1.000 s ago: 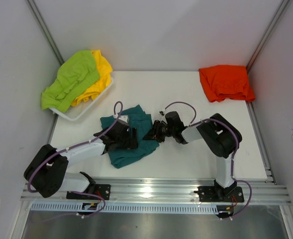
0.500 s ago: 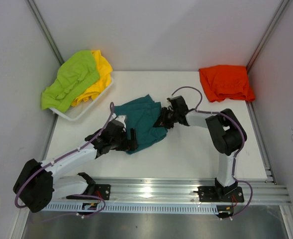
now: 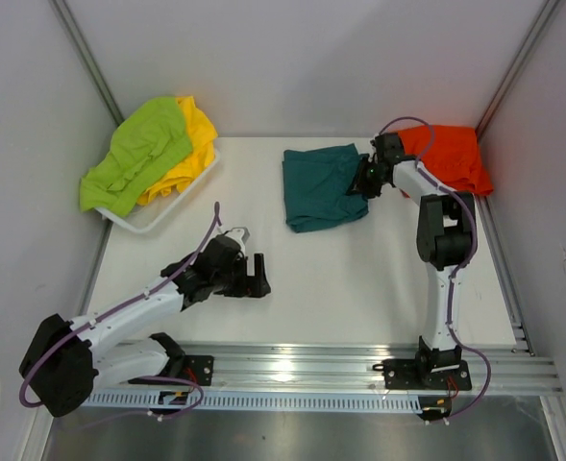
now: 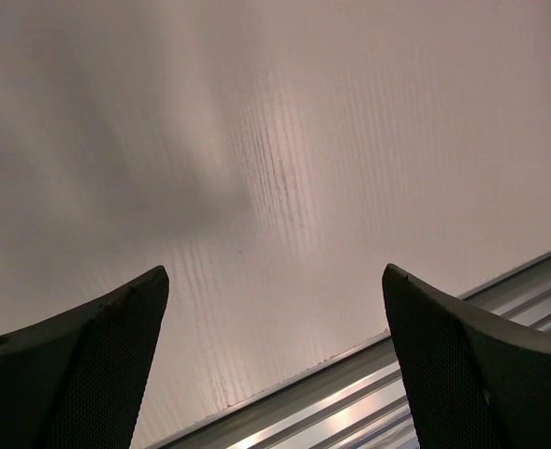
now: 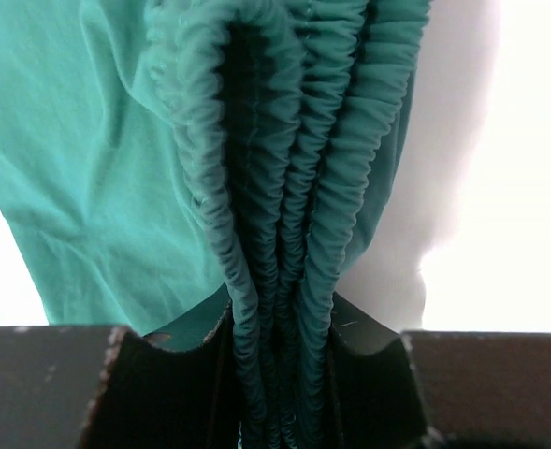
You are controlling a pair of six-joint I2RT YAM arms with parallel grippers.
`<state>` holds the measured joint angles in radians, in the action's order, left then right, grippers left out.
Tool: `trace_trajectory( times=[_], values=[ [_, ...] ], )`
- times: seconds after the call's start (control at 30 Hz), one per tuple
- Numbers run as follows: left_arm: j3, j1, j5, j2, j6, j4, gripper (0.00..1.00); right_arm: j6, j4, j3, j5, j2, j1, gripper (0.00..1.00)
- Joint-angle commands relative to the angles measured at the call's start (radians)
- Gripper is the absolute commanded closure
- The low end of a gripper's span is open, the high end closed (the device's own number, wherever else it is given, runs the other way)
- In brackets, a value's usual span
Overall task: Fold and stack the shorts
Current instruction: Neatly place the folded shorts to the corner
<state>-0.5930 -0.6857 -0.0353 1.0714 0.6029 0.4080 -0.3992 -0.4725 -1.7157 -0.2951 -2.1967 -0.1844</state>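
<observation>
The teal green shorts [image 3: 322,184] lie folded at the back middle of the table. My right gripper [image 3: 365,180] is shut on their bunched waistband [image 5: 284,206] at their right edge. The orange shorts [image 3: 443,157] lie folded at the back right, just behind the right arm. The lime green shorts [image 3: 138,152] and yellow shorts [image 3: 194,144] are heaped in a white tray [image 3: 158,217] at the back left. My left gripper [image 3: 258,275] is open and empty over bare table near the front; its fingers [image 4: 79,360] show in the left wrist view.
Grey walls close in the table on the left, back and right. A metal rail [image 3: 302,363] runs along the front edge, and it also shows in the left wrist view [image 4: 369,398].
My right gripper has carried the teal shorts from the front middle to the back, beside the orange shorts. My left gripper has let them go and stayed near the front.
</observation>
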Motion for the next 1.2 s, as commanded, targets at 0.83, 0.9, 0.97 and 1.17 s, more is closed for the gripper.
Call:
trace_trajectory(
  times=[0.83,0.9,0.97,1.17],
  values=[
    [-0.223,-0.025,-0.08,0.266,-0.02,0.003,0.04,0.063,-0.161,-0.863,-0.203,-0.351,0.344,1.0],
    [-0.237,-0.025,-0.078,0.277,-0.026,0.014,0.04,0.054,-0.161,-0.863,-0.235,-0.341,0.356,1.0],
    [-0.251,-0.025,-0.072,0.283,-0.029,0.023,0.04,0.027,-0.153,-0.863,-0.266,-0.321,0.362,1.0],
    [-0.261,-0.025,-0.069,0.28,-0.026,0.04,0.05,-0.119,-0.155,-0.878,-0.357,-0.267,0.381,1.0]
  ],
)
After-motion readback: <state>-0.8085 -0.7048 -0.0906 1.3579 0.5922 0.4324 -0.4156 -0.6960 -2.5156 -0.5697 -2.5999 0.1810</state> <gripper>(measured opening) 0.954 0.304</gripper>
